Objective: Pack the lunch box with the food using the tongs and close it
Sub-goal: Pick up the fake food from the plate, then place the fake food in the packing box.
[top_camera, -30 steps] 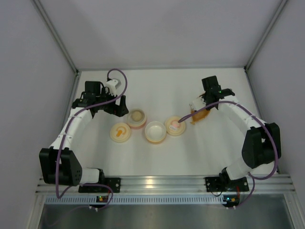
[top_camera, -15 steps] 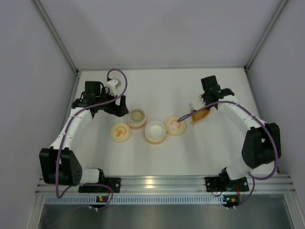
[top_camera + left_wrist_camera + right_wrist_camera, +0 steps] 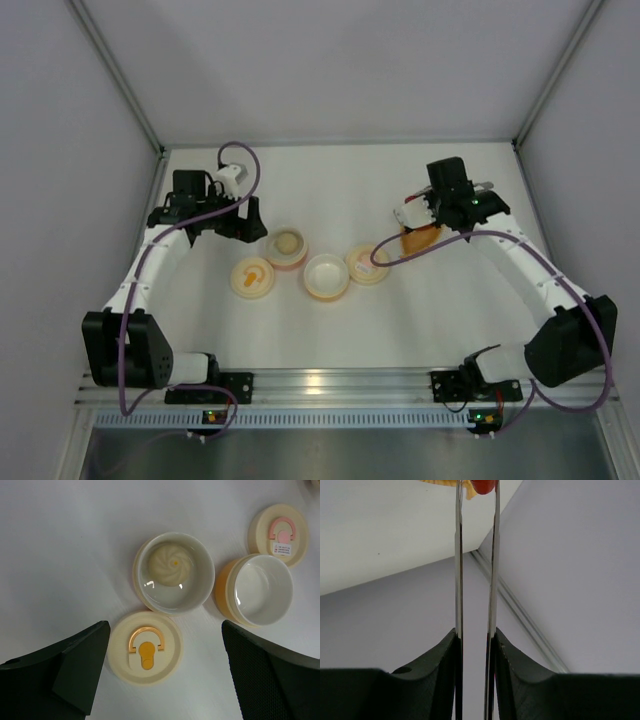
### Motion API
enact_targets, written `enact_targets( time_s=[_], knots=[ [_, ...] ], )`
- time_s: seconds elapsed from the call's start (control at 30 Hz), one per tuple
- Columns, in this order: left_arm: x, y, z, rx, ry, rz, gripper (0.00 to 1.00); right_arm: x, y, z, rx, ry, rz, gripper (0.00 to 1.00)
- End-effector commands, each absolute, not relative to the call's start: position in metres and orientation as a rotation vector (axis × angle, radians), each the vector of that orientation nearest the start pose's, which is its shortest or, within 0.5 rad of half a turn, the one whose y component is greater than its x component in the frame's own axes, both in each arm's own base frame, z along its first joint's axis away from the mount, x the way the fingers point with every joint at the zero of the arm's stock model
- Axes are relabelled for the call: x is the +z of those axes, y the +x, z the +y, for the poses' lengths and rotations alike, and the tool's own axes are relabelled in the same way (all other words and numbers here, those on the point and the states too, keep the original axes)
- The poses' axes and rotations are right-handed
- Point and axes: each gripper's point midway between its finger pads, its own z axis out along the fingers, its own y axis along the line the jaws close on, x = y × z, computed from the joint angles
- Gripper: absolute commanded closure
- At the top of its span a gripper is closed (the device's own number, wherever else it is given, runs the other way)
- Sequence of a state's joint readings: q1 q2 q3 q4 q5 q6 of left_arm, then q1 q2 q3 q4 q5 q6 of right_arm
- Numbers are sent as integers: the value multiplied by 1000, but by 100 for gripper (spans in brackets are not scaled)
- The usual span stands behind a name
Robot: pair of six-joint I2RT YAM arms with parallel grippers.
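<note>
My right gripper (image 3: 475, 639) is shut on the silver tongs (image 3: 459, 555), squeezing the two arms nearly parallel. At the tong tips a red-orange food piece (image 3: 483, 485) is pinched beside the orange leaf dish (image 3: 445, 482). From above, the right gripper (image 3: 440, 212) hangs over that dish (image 3: 421, 240). A pale beige ball (image 3: 169, 565) lies in one round lunch box bowl (image 3: 145, 587). My left gripper (image 3: 165, 652) is open above a cream lid with an orange handle (image 3: 145, 648), holding nothing.
An orange-walled bowl (image 3: 260, 587) stands with nothing in it, to the right of the ball's bowl. A second cream lid with a pink handle (image 3: 278, 528) lies beyond it. Grey walls close in the table on three sides.
The right arm's elbow has swung out to the right and its gripper has shifted slightly right and turned over the leaf dish, jaws closing a little on the tongs. The left arm barely moved.
</note>
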State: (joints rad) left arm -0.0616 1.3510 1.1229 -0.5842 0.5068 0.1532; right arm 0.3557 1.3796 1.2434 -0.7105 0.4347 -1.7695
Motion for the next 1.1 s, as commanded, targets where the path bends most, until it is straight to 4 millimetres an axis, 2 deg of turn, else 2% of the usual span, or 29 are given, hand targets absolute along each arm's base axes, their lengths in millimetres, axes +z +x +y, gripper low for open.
enact_targets(
  time_s=[0.0,0.07,0.1,0.13,0.17,0.2,0.27,0.43,0.57,0.77,1.07],
  knots=[
    [207,345,-99,-606,430,2198,2,282,371,52,-1093,-2107,1411,98],
    [211,344,-98,-635,418,2193,2,282,362,66,-1014,-2117,1412,99],
    [213,345,-89,-633,385,2195,2,293,359,80,-963,-2056,1426,100],
    [213,344,-87,-640,373,2199,2,293,355,87,-919,-2046,1440,100],
    [214,343,-84,-644,362,2201,2,287,346,94,-841,-2073,1460,100],
    [215,342,-84,-650,360,2200,2,291,342,109,-772,-2021,1488,100],
    [216,338,-82,-652,357,2204,2,289,328,132,-641,-2005,1529,100],
    [219,330,-80,-636,367,2207,2,279,292,175,-393,-2025,1585,100],
    [219,325,-78,-626,365,2218,2,265,257,201,-254,-2056,1628,100],
    [216,322,-79,-644,351,2228,2,247,226,225,-89,-2067,1704,100],
    [213,321,-79,-648,364,2243,2,224,218,239,1,-2102,1747,100]
  ],
)
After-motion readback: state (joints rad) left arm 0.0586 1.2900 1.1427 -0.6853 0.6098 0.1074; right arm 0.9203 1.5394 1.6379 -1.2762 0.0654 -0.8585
